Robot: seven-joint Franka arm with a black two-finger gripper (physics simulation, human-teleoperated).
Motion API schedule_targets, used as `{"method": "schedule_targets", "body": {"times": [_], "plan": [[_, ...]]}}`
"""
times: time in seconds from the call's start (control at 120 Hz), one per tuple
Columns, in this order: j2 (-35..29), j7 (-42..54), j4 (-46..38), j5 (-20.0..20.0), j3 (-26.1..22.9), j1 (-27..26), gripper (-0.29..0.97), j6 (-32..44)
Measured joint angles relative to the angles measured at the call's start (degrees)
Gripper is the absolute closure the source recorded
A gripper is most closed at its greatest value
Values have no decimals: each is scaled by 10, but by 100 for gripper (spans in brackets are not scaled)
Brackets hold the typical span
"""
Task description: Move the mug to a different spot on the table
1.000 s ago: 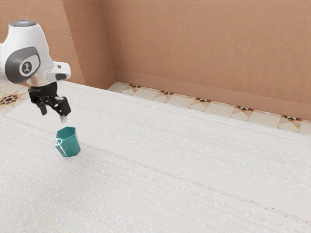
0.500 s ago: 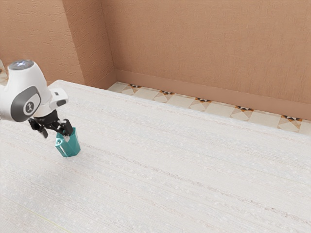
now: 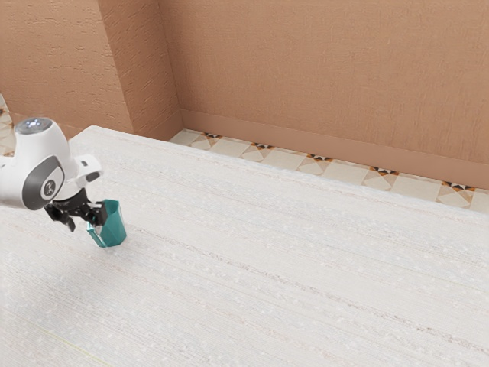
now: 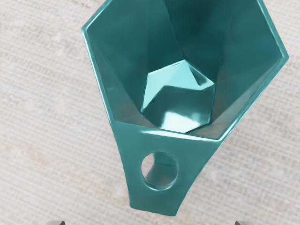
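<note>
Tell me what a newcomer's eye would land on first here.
The teal mug sits on the pale table near the exterior view's left edge, the black gripper low at its handle side, fingers open. In the wrist view its faceted inside gapes under the hand, the holed handle nearest the hand.

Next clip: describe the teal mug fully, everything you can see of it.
The mug is teal, glossy and faceted, tapering to a smaller base, and empty inside. Its flat handle has one round hole. It stands upright on the pale table near the exterior view's left side. The claw sits low at its handle side, open; contact cannot be told.
</note>
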Motion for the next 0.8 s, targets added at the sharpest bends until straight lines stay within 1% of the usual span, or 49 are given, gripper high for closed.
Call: {"method": "schedule_targets", "body": {"times": [0.092,0.283,0.483,0.633,0.8], "plan": [[11,2,0,0,0,2,27,23],[30,4,-1,-4,0,-17,30,59],[39,6,-1,-7,0,-4,32,74],[54,7,1,-9,0,0,38,82],[68,8,2,-10,0,3,41,94]]}}
